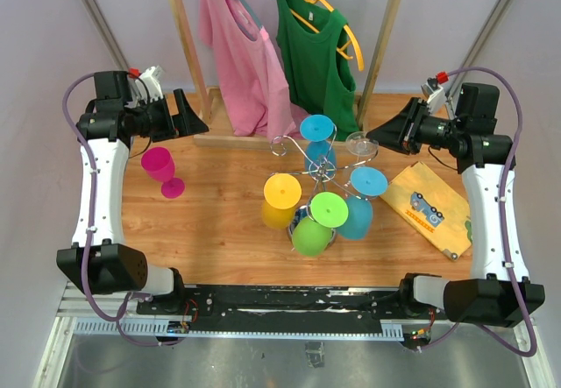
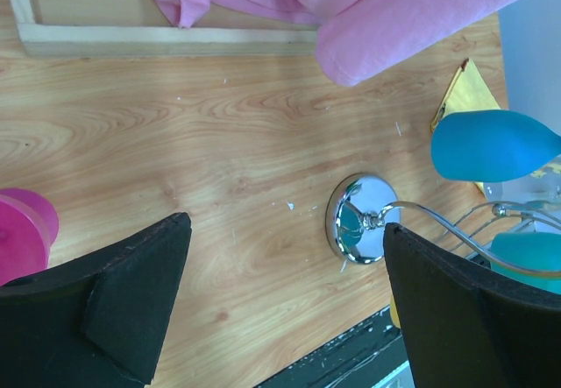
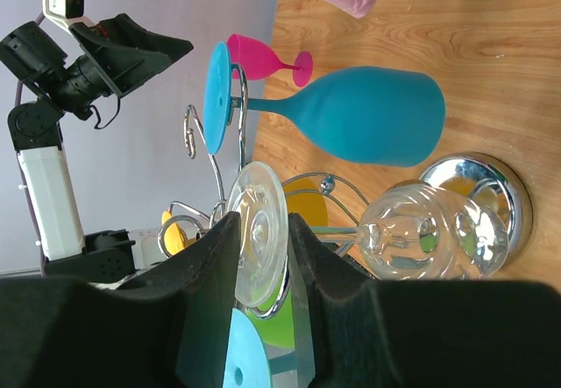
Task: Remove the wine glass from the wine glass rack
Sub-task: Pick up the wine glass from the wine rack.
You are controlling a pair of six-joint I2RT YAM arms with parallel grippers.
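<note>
Not yet lifted off, the clear transparent wine glass (image 3: 429,235) hangs upside down by its foot on the shiny chrome wire rack (image 3: 491,191), the right gripper (image 3: 261,223) flanking that foot closely, clamped or not I cannot tell; the left gripper (image 2: 287,226) gapes empty.

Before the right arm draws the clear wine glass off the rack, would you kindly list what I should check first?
1. Right gripper straddles the foot of the clear wine glass: ok.
2. Firm grip on that foot: cannot tell; the fingers sit close, but contact is unclear.
3. Glass hangs by its foot on the wine glass rack, not yet free: ok.
4. Neighbouring teal glass apart from the right gripper: ok.
5. Left gripper open, empty, away from the rack's arms: ok.
</note>
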